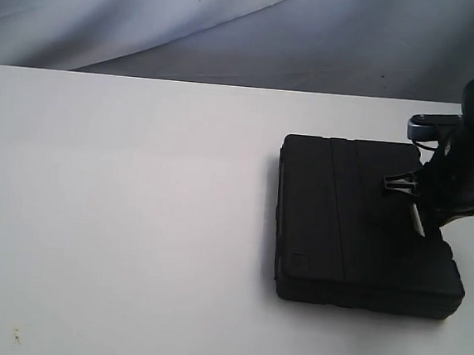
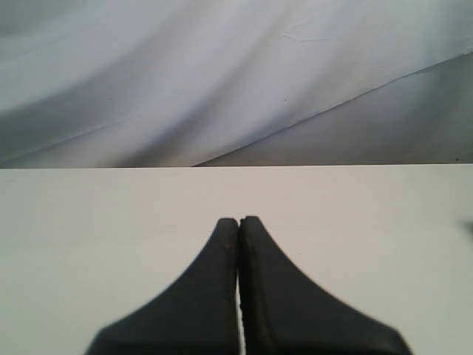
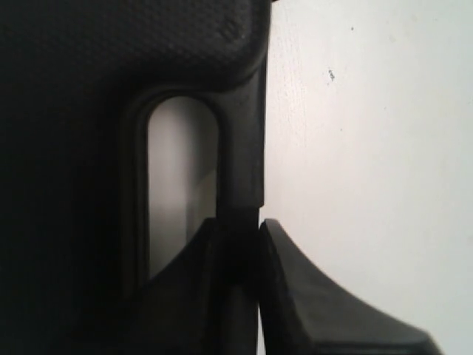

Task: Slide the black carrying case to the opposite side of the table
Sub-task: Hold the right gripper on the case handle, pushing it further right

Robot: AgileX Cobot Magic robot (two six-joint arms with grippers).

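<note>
Black carrying case (image 1: 357,229) has its handle (image 3: 241,148) pinched by right claw (image 3: 240,229); left claw (image 2: 239,222) fully closed.

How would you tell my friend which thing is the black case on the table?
Find the big white table; toward its right in the exterior view lies the black carrying case. Unlike the dark robot arm beside it, it lies flat with grooves across its lid, its handle pinched by the fingers of the right gripper.

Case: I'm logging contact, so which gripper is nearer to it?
Right. The right gripper is clamped on the case by its handle. The left gripper is shut above the table, with barely any of the case in its view.
</note>
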